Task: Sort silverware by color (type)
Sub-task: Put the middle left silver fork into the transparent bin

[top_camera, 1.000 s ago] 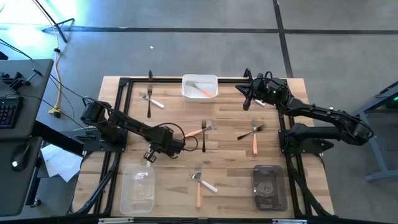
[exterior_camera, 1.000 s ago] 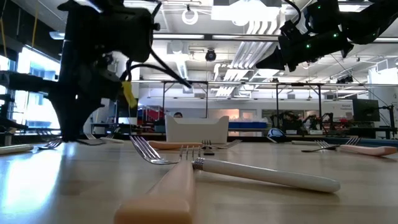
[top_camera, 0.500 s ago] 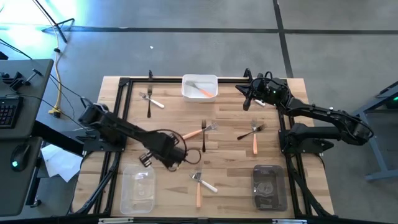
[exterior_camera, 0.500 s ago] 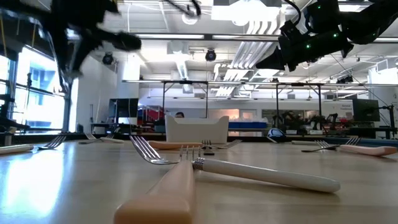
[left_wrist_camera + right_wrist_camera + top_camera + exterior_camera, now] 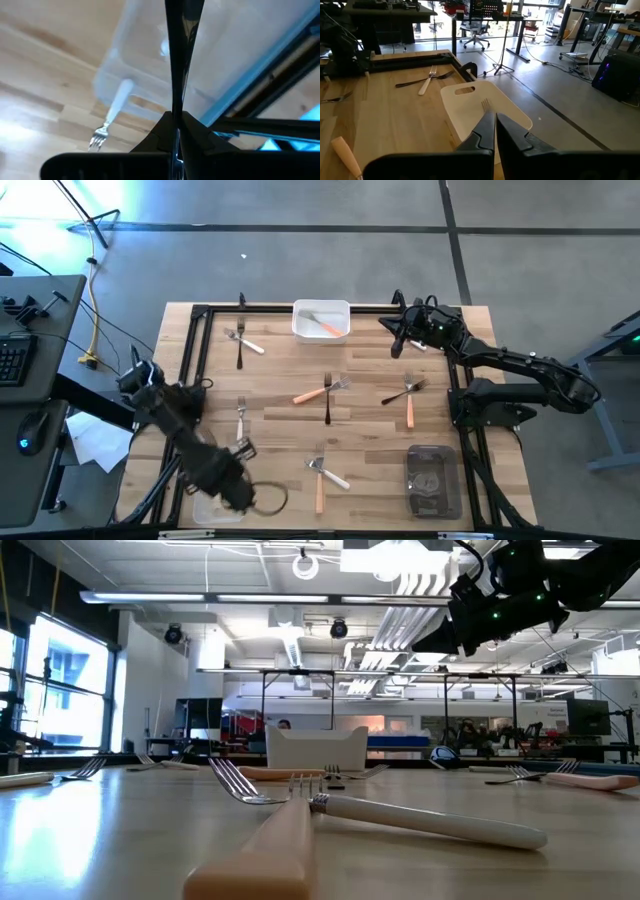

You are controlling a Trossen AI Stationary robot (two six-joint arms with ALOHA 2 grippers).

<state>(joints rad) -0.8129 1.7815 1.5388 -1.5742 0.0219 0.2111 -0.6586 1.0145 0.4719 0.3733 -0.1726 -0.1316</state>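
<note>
**Sorting barely begun: most forks are on the wood**

The left gripper's point(image 5: 175, 30) two dark fingers are pressed together on a dark utensil. It hangs over the clear tray point(image 5: 205, 498) at the near left corner of the table point(image 5: 370, 435). A white-handled fork point(image 5: 240, 418) lies on the wood just beyond that tray's far edge. The right gripper point(image 5: 398, 342) waits over the far right corner, its fingers drawn shut and holding nothing, pointing toward the white tray point(image 5: 302, 330).

Only that white tray clearly has silverware in it: an orange-handled fork point(image 5: 328, 328) and something pale beside it. The clear tray is empty; I can't tell whether the dark tray point(image 5: 432, 480) holds anything.

The rest looks unsorted, in mixed pairs:
- Far left: a dark fork point(image 5: 240, 352) crosses a white one point(image 5: 247, 344).
- Middle: an orange fork point(image 5: 312, 393) meets a dark fork point(image 5: 327, 408).
- Right: another dark fork point(image 5: 402, 392) lies beside an orange one point(image 5: 409, 413).
- Near edge: a white fork point(image 5: 331, 475) lies against an orange one point(image 5: 319, 494).

By my reckoning, nearly all the work remains.
</note>
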